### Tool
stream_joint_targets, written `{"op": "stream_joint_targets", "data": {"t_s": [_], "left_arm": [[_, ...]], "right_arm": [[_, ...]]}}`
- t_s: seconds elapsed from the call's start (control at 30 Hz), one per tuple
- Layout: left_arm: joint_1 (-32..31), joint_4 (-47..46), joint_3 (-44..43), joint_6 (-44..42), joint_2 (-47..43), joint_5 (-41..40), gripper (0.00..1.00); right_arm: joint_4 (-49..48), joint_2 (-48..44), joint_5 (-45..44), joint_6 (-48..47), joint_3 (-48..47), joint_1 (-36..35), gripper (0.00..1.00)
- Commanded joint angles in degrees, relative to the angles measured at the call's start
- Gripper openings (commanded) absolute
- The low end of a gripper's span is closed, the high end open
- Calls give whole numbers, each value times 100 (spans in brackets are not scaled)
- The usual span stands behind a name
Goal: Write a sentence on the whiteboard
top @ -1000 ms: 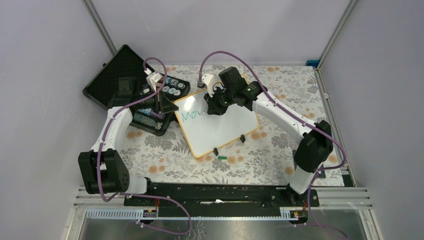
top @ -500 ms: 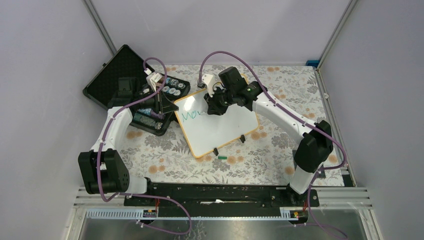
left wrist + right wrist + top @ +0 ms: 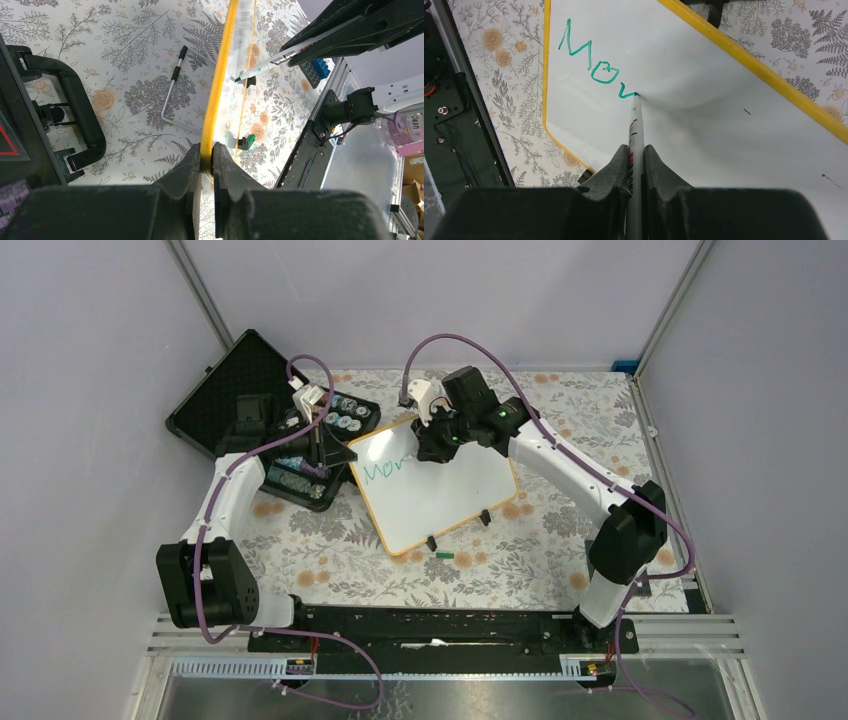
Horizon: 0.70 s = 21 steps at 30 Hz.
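The whiteboard [image 3: 440, 495] lies tilted on the floral tablecloth, with an orange-yellow rim [image 3: 218, 85] and two black clip feet. Green handwriting [image 3: 596, 62] reads "Mov" near its left end; it also shows in the top view [image 3: 382, 471]. My right gripper [image 3: 636, 165] is shut on a grey marker [image 3: 636, 130] whose green tip touches the board at the end of the "v". In the top view the right gripper [image 3: 436, 445] hovers over the board's upper middle. My left gripper [image 3: 206, 156] is shut on the board's rim at its far left corner [image 3: 345, 454].
An open black foam-lined case [image 3: 225, 390] with a tray of small parts [image 3: 320, 445] sits at the back left. A green marker cap [image 3: 444, 554] lies just in front of the board. A bent metal rod [image 3: 172, 85] on the cloth behind the board is its stand.
My right gripper has moved the marker up and right a little, finishing the upstroke of the "v". The left gripper and board have not moved.
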<state>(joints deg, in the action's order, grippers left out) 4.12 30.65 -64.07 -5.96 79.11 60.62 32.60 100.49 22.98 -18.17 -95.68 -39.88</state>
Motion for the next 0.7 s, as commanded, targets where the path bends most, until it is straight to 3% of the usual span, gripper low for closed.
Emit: {"op": "stream_joint_targets", "data": {"t_s": [0.0,0.37,0.67], "left_arm": [[-77,-156,55,-348,-112,-214,0],[-83,-157,54,-335,-156,-248,0],[-78,-156,88,-354,-184,-261,0]], "right_arm": [[-200,-63,-274,-28,-227,91,0],[45,-685,190,-165,231,117,0],[-127,-440,165,-135,268,138,0]]}}
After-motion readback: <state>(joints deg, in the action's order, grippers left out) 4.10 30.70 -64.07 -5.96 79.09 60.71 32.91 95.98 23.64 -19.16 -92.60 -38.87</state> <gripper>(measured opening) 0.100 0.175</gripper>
